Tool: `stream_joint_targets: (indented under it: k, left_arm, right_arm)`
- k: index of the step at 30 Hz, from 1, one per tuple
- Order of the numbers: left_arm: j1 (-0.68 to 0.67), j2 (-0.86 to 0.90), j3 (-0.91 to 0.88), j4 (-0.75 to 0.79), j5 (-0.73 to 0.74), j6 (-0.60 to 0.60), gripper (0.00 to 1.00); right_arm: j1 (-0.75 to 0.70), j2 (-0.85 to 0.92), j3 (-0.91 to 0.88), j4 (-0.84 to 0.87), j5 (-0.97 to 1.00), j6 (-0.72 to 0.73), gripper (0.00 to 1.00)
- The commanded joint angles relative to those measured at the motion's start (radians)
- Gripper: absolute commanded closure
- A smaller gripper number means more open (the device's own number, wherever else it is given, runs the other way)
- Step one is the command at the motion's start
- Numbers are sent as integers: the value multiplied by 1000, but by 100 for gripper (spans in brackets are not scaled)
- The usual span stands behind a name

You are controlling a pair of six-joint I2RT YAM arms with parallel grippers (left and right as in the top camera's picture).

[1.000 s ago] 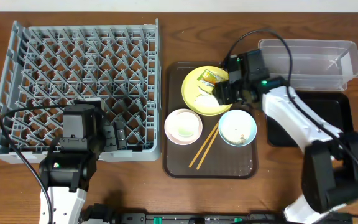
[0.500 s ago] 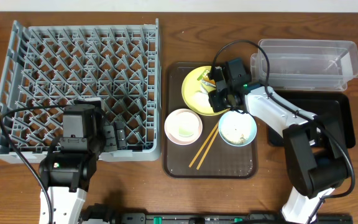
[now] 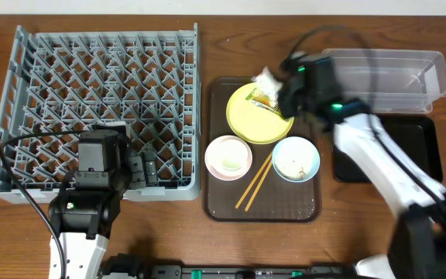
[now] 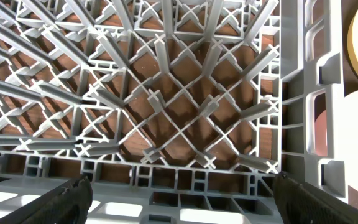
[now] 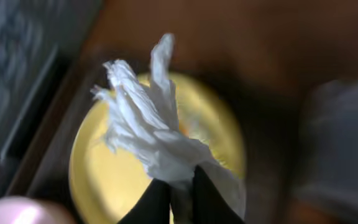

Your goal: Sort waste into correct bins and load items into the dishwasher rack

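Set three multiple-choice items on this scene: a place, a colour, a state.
1. The chopsticks lie: A) between the pinkish-white bowl and the light blue bowl; B) inside a bowl; C) off the brown tray.
2. The plate is: A) red; B) yellow; C) grey.
3. The right gripper has its fingers: A) spread, empty; B) shut on a spoon; C) shut on crumpled white paper.
Key: 1 A, they slant across the gap; 2 B, plainly yellow; 3 C, the wrist view shows the paper pinched.

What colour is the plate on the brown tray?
The plate is yellow, clearest in the overhead view.
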Motion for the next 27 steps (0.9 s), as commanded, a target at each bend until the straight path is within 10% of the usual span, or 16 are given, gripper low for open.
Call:
stream_joint_targets:
  k: [1,16,27]
  left_arm:
    - [4,-2,26,-2,-4,-10,6]
    - [4,-2,26,-2,-4,-10,6]
    - [4,-2,26,-2,-4,-10,5]
  right_arm:
    - [-87,-67,10,26,179,46,85]
    - [-297,-18,10,45,200,66,84]
    - [-186,-12,7,34,-60,2,52]
